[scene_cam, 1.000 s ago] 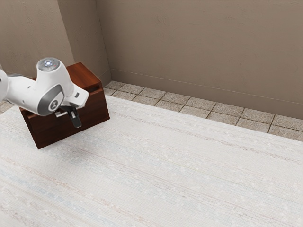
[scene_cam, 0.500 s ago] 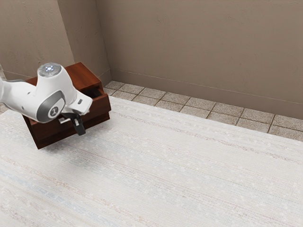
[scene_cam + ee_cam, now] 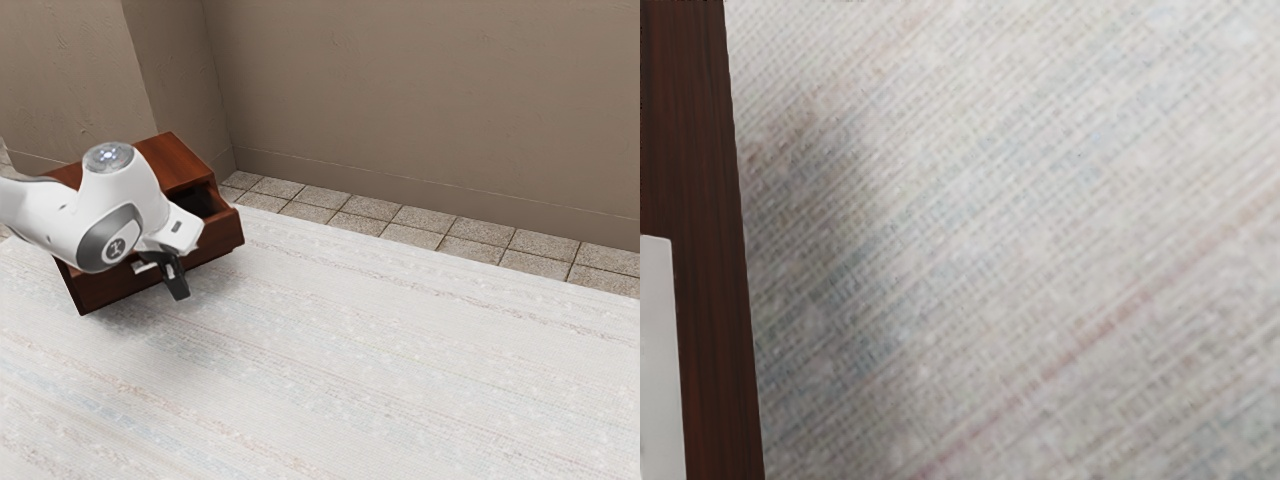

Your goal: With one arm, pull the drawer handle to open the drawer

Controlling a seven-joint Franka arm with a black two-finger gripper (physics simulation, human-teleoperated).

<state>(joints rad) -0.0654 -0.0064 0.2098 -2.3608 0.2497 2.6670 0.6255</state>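
Reaching in from the exterior view's left over the pale floor [image 3: 400,350], angling the gripper [image 3: 173,277] downward at the front of the drawer [image 3: 215,238]. Hiding the handle behind the gripper, leaving its state, clamped or apart, impossible to tell. Showing the drawer partly out of the brown cabinet [image 3: 165,160] by the wall.

White arm [image 3: 95,215] in from the exterior view's left, wrist bent — black gripper [image 3: 176,283] angled downward

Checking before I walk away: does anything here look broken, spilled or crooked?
Nothing stands out. The cabinet sits upright on the rug, its drawer partly out, which fits the task. No spill or damage shows.
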